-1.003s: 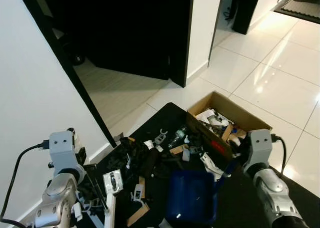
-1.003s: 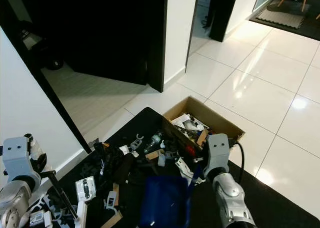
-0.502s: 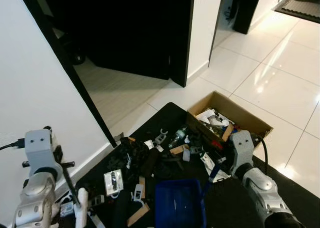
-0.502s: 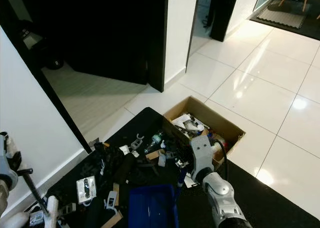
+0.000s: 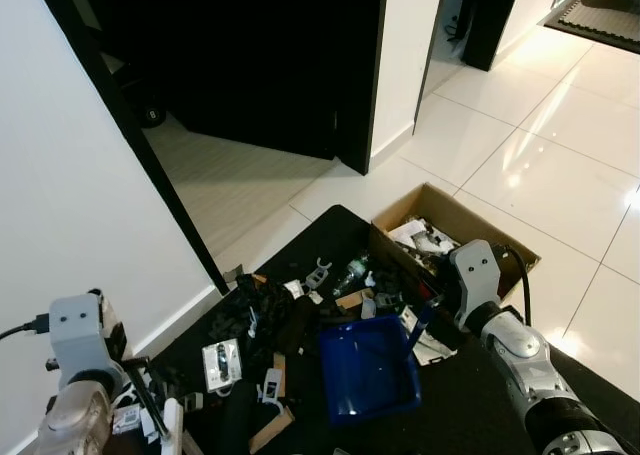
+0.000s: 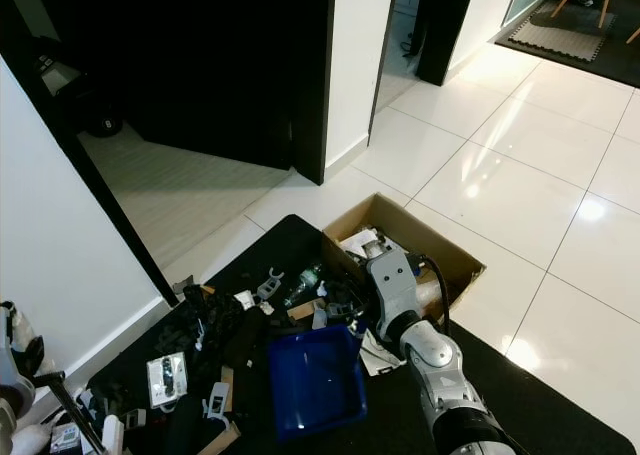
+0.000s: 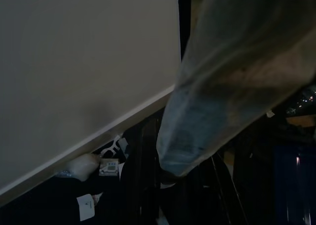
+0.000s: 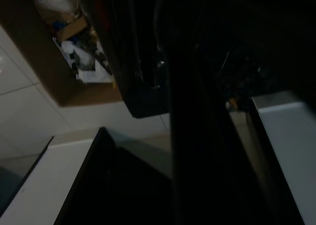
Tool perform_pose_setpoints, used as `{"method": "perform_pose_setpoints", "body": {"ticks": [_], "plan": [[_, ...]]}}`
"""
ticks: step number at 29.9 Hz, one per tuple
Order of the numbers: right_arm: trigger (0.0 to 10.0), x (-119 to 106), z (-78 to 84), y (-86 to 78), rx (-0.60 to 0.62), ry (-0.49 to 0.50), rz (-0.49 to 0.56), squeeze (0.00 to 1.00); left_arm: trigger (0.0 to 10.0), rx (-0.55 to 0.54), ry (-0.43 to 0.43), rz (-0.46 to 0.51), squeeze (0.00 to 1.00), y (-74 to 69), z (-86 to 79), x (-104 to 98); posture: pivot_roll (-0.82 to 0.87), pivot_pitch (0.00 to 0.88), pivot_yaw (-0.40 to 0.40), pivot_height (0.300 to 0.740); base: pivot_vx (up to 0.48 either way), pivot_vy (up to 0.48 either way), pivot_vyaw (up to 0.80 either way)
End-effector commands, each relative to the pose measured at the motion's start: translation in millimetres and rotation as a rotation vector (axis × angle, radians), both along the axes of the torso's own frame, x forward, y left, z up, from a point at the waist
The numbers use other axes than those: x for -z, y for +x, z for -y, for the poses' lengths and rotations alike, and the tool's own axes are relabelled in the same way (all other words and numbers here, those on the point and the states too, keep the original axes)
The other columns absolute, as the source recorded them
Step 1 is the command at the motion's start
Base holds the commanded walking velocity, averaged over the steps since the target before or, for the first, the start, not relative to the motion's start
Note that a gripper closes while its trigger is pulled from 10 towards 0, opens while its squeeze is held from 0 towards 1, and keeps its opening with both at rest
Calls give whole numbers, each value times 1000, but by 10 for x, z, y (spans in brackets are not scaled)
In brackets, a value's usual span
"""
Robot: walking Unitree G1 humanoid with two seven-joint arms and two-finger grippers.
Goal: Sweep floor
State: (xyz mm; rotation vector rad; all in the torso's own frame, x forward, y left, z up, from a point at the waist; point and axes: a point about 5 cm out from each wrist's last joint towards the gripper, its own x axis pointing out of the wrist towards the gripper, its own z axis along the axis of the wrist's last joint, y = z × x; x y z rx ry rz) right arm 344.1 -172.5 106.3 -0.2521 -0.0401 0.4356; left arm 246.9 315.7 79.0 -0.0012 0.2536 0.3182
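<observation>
A glossy blue plastic dustpan is at lower centre over the black mat, its handle held in the right hand; the left hand is holding the brush. Scattered debris is lying beside an open cardboard box.

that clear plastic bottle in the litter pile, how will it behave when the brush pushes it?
The bottle lies on its side on the black mat, so it would probably roll rather than slide. It looks empty and clear, so likely light and apt to skitter. Scraps crowd it beside the cardboard box, which may stop it early.
</observation>
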Motion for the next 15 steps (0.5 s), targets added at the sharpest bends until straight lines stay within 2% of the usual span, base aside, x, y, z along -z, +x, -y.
{"method": "perform_pose_setpoints", "body": {"ticks": [1,4,7,9,10,13,15], "plan": [[10000,146,12,-54,-26,-1,-84,0,10000,-3,-12,-39,0,-83,18,116,116,241,25,740,0,0,0],[10000,289,-23,-118,-63,-6,-156,0,10000,-7,-29,-33,0,-90,42,140,121,239,25,740,0,0,0],[10000,357,-27,-133,-46,-18,-179,0,10000,-13,-62,-13,0,-79,72,153,121,238,26,740,0,0,0],[10000,377,-26,-132,-26,-36,-172,0,10000,-6,-99,-4,0,-66,121,174,123,238,28,740,0,0,0],[10000,359,-29,-121,-13,-52,-145,0,10000,7,-149,-4,0,-63,179,199,123,238,31,740,0,0,0],[10000,344,-30,-115,-7,-61,-130,0,10000,12,-174,-4,0,-63,204,211,123,238,31,740,0,0,0],[10000,291,-36,-90,12,-73,-83,0,10000,33,-260,-17,0,-80,305,272,123,240,35,740,0,0,0]]}}
